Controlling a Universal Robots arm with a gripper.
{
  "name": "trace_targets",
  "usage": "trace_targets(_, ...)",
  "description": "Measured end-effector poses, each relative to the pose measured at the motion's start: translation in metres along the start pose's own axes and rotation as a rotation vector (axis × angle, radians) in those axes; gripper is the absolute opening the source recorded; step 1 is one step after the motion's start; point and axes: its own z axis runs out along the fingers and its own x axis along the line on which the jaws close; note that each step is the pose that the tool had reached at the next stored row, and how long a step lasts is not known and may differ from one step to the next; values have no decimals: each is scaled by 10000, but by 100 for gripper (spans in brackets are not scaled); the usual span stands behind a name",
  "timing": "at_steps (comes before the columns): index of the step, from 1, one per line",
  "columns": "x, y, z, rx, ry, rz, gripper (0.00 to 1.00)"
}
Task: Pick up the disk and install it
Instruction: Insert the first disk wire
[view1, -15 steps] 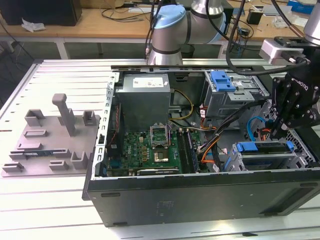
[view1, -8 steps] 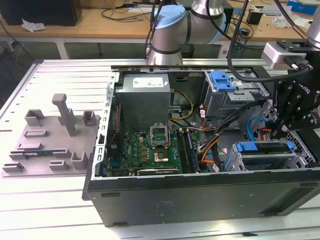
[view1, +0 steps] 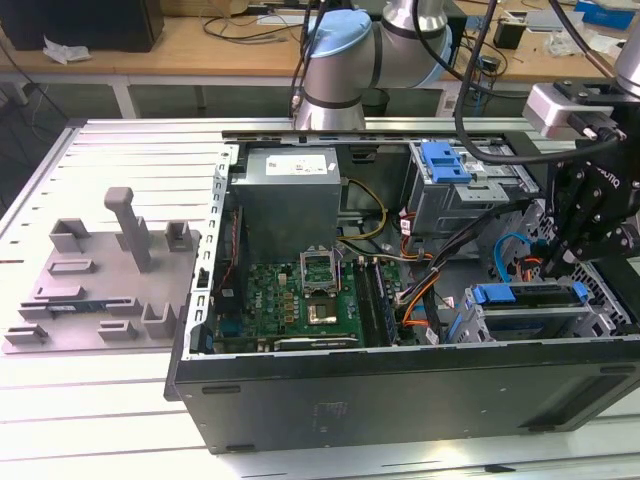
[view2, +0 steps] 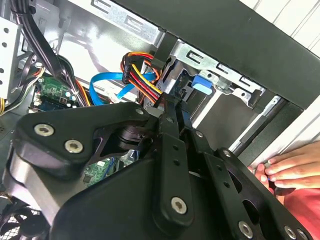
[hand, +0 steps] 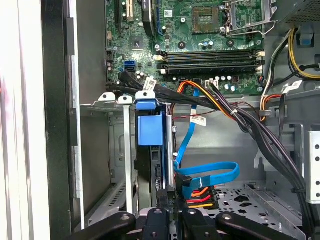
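The disk, silver with a blue carrier bracket, sits in the metal drive cage at the near corner of the open computer case, on the exterior view's right. In the first wrist view the disk shows edge-on, its blue bracket standing between the cage walls. My gripper hangs just above the disk's end. In both wrist views the gripper has its thin fingers closed on something narrow, the tips at the disk's rear edge beside the cable plug.
Blue data cable and red-yellow power leads crowd the space beside the cage. A second cage with a blue latch, the grey power supply and the motherboard lie further in. A person's hand is beyond the case edge.
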Motion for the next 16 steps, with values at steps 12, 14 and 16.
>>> trace_targets(12,121,10,-23,-5,-136,-1,16)
trace_targets(14,122,12,-22,-6,-139,-1,16)
trace_targets(16,122,14,-23,-5,-138,-1,16)
